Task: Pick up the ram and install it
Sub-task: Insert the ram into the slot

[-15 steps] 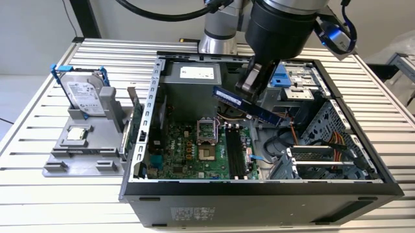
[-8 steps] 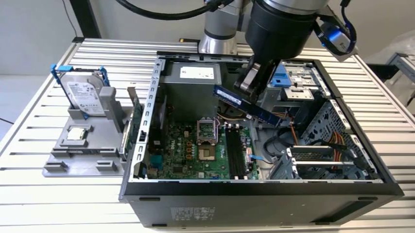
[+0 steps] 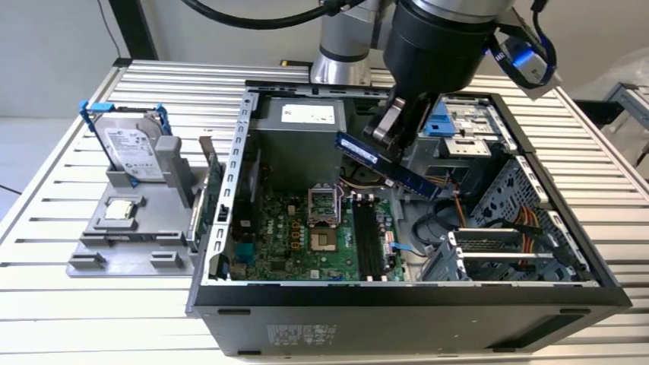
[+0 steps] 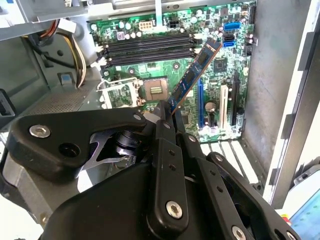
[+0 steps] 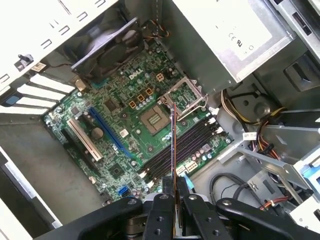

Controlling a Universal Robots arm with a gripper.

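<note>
Ram [image 3: 411, 179] hangs over motherboard [image 3: 289, 247] inside the case [image 3: 406, 295].

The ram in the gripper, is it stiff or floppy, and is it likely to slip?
Probably stiff: the ram juts straight from the fingers without sagging. Likely light, being a thin board. Pinched across its flat faces, it might pivot if bumped.

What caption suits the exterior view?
The gripper holds the ram tilted above the motherboard inside the open computer case; a hard drive stands on the exterior view's left.
</note>
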